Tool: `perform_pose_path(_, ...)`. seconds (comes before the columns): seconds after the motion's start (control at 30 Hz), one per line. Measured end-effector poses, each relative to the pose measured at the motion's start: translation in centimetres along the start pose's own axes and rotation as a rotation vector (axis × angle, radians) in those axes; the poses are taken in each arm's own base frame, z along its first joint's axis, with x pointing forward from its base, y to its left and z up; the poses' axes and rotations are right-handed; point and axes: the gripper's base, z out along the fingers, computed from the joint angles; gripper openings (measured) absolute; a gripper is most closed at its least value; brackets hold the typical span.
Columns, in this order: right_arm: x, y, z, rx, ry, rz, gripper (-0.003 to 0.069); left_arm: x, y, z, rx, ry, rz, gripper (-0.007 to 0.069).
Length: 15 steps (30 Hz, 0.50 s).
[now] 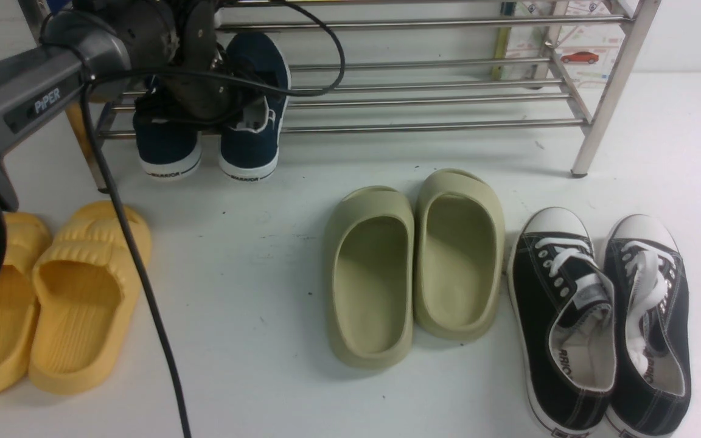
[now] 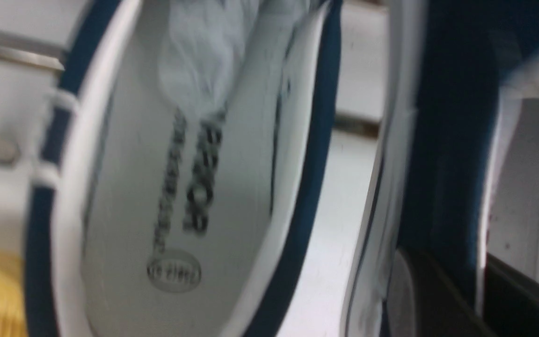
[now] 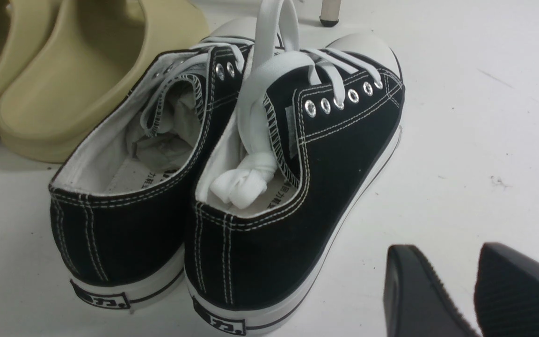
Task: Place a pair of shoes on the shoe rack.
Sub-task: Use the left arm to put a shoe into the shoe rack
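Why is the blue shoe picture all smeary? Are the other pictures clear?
Left wrist view: blurred and very close, so the insole print of the navy slip-on smears. Right wrist view: sharp, and the stitching on the black sneakers reads clearly. Front view: sharp, with soft even light, faint shadows beside the olive slides and glints on the steel shoe rack.

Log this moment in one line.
navy shoes: on shoe rack, lower tier | left gripper: at shoes, grip unclear | right gripper: open, empty

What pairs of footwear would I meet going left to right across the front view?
yellow slides → navy slip-ons → olive slides → black sneakers
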Motion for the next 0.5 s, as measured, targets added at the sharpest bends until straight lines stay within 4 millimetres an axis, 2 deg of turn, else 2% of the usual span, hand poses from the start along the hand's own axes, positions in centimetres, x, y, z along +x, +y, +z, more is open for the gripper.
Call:
perform_pose_path(0.13, 0.0, 0.0, 0.0, 0.0, 0.0, 0.0, 0.0239, -0.4, -0.1, -0.5, -0.005, -0.003, 0.001, 0.0246)
perform_pose_path(0.23, 0.0, 0.0, 0.0, 0.0, 0.0, 0.0, 0.0239, -0.5, 0.0, -1.1, -0.016, 0.01, -0.001, 0.0288)
perform_pose_path(0.33, 0.0, 0.0, 0.0, 0.0, 0.0, 0.0, 0.0239, -0.8, 0.1, -2.3, -0.017, 0.009, -0.006, 0.0295)
perform_pose_path(0.5, 0.0, 0.0, 0.0, 0.0, 0.0, 0.0, 0.0239, -1.8, -0.1, -6.4, 0.033, -0.016, 0.001, 0.0267)
